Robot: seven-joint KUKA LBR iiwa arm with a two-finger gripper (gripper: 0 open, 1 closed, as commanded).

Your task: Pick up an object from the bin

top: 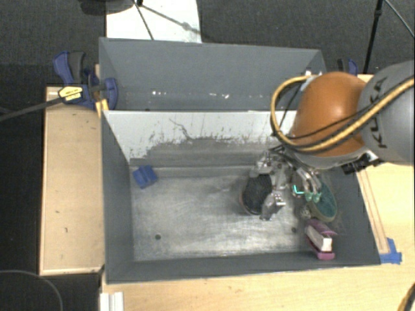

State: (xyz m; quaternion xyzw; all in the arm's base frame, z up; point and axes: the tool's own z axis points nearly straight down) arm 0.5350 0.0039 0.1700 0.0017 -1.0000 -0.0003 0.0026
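Dark rounded lump [254, 192] lies just beside the pincer [272, 206].

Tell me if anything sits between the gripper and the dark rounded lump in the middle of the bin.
Nothing visible does. The gripper is right beside the dark rounded lump, on its right. The teal thing and purple block lie off to the right, the blue piece far left.

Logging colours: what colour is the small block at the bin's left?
Blue; the block shows in the camera view.
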